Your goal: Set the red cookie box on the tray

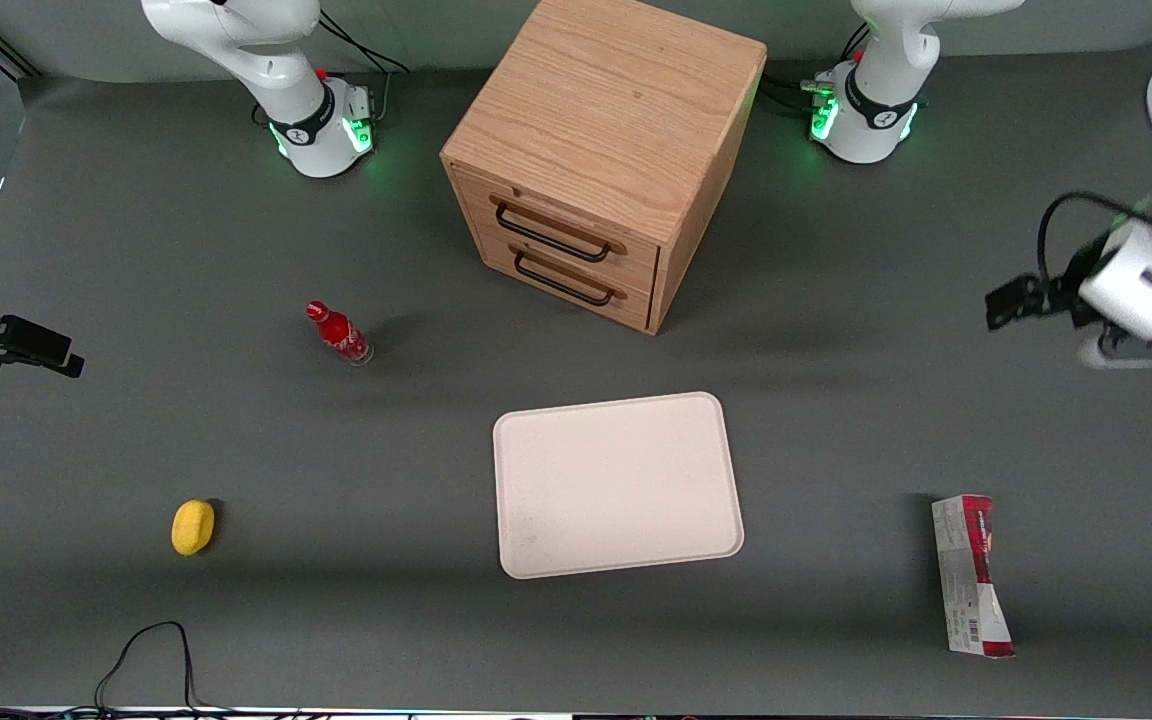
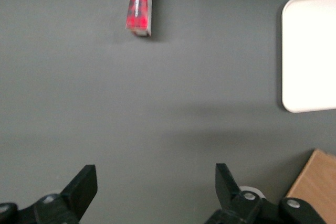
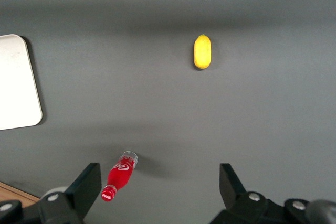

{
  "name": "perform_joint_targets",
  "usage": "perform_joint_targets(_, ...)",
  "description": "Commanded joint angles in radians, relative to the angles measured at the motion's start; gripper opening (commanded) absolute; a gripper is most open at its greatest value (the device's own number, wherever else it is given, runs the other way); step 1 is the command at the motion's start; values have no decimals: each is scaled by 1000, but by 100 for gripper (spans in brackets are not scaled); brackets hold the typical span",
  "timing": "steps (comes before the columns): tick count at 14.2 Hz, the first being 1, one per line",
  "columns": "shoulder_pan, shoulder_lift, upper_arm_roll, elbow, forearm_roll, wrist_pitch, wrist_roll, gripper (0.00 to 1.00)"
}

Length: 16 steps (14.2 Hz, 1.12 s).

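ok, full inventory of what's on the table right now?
red cookie box: 1, red with whitish printed face, flat on the table at the working arm's end, apart from the tray
tray: 1, cream-white, mid-table, nothing on it
drawer cabinet: 1, wood, two drawers with dark handles, farther from the front camera than the tray
bottle: 1, red, toward the parked arm's end
yellow object: 1, nearer the camera than the bottle
gripper: 1, black, open, hovering above bare table, holding nothing

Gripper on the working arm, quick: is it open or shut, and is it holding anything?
Gripper: open, holding nothing, up in the air above the bare table, apart from the red cookie box and the tray.
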Motion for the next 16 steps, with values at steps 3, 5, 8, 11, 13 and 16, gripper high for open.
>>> perform_joint_targets(3, -70, 394, 60, 298, 14, 233, 6, 100)
perform_joint_targets(5, -85, 489, 98, 315, 20, 368, 18, 100)
perform_joint_targets(8, -113, 628, 189, 370, 37, 532, 174, 100)
perform_joint_targets(11, -118, 693, 198, 372, 18, 606, 170, 100)
perform_joint_targets(13, -118, 728, 201, 364, -2, 677, 159, 99)
perform_joint_targets(16, -125, 747, 206, 357, -40, 685, 116, 38)
